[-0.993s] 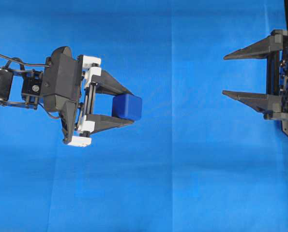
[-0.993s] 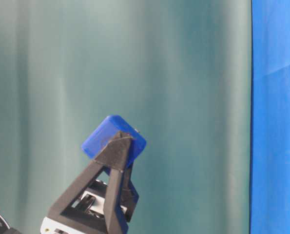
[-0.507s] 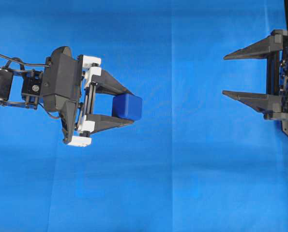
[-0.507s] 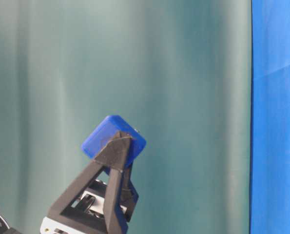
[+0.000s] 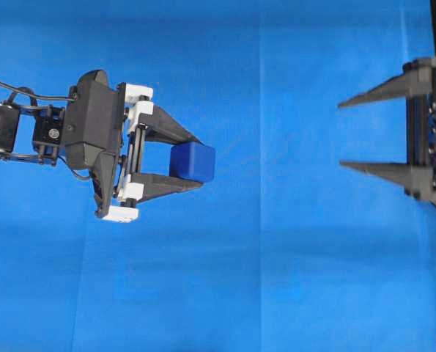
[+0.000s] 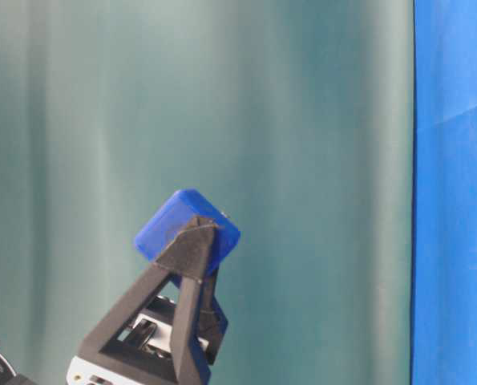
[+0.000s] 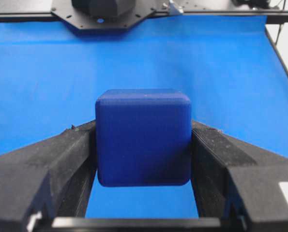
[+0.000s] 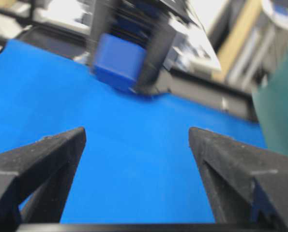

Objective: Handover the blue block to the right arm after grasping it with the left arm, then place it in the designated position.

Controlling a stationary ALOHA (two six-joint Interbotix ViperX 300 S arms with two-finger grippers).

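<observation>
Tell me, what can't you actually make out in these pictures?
- Right arm: overhead view, cut off by the right edge.
- Blue block: right wrist view, smeared by blur; ring marks unreadable.
- Left gripper: table-level view, body cut off by the bottom edge.
- Designated position: no view shows any marker.

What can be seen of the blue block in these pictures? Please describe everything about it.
The blue block is a small dark-blue cube with rounded edges and a matte, plastic-like surface, darker than the blue cloth under it. It is held in the air, tilted, pinched on two opposite faces by the fingers of the left gripper. Nothing else touches it; the open right gripper is well apart.
</observation>
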